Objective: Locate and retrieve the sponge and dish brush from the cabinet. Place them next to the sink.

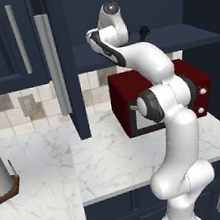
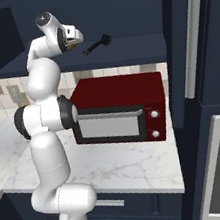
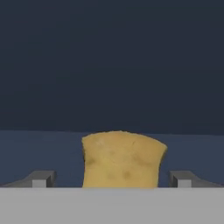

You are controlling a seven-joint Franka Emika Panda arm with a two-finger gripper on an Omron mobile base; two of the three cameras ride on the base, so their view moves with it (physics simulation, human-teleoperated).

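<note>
Sponge (image 3: 124, 159) between open hand's (image 3: 112, 178) fingertips | dish brush (image 2: 97, 44) on cabinet (image 2: 122, 46) shelf

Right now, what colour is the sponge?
Mustard yellow, the sponge; clearest in the hand view.

Sponge (image 3: 123, 159) – mustard block, upright on cabinet (image 2: 122, 49) shelf; dish brush (image 2: 97, 45) – black, lying on same shelf.
</note>
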